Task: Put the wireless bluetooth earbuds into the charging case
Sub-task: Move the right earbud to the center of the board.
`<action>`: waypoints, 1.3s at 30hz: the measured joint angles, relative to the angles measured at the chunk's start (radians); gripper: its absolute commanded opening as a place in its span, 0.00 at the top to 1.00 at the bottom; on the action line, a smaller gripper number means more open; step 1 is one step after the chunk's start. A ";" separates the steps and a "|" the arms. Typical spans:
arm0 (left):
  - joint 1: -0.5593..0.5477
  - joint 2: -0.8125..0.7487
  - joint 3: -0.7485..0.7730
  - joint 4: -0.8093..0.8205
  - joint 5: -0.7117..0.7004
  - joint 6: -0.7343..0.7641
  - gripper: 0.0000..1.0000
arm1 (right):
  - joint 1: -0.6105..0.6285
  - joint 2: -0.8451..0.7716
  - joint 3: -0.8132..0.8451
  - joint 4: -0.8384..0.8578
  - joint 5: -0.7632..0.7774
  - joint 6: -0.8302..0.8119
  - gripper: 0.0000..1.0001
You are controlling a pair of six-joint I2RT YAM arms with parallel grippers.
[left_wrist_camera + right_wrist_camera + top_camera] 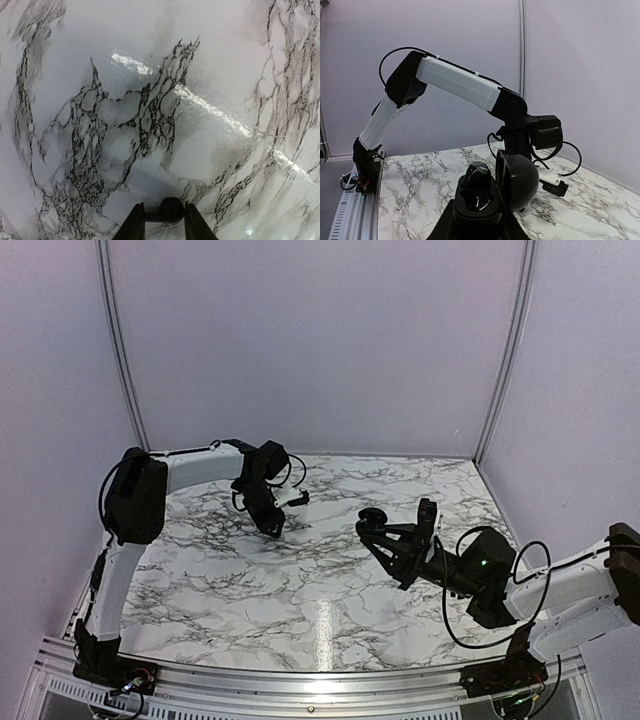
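Observation:
My right gripper (388, 540) is shut on a black charging case (373, 519) and holds it above the table's middle right. In the right wrist view the case (477, 207) sits between my gripper's tips (477, 229) with its lid (519, 181) swung open to the right. One black earbud (480, 176) sits in the far slot; the near slot (479, 199) is empty. My left gripper (272, 527) points down at the table left of the case. In the left wrist view it (165, 222) is partly open around a small black earbud (171, 209). No white earbuds are in view.
The marble table (300, 580) is bounded by pale walls at the back and sides. The left arm (460, 85) arches across the right wrist view just behind the case. A metal rail (300, 680) runs along the near edge.

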 measured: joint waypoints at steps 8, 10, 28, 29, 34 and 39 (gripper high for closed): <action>0.008 -0.029 -0.078 0.027 0.015 -0.079 0.81 | 0.000 0.000 0.000 0.000 -0.001 0.002 1.00; 0.008 -0.047 -0.108 0.041 0.014 -0.104 0.83 | 0.000 0.000 0.000 0.000 -0.001 0.003 1.00; -0.137 -0.452 -0.721 0.137 -0.020 -0.456 0.88 | -0.001 -0.053 -0.003 -0.006 -0.012 0.003 1.00; -0.153 -0.474 -0.750 0.138 -0.020 -0.476 0.88 | -0.001 -0.060 -0.006 -0.007 -0.012 0.003 1.00; -0.219 -0.549 -0.850 0.137 -0.020 -0.557 0.88 | -0.001 -0.086 -0.024 -0.021 -0.012 0.003 1.00; -0.264 -0.561 -0.863 0.126 -0.053 -0.618 0.83 | -0.001 -0.101 -0.031 -0.039 -0.012 0.003 1.00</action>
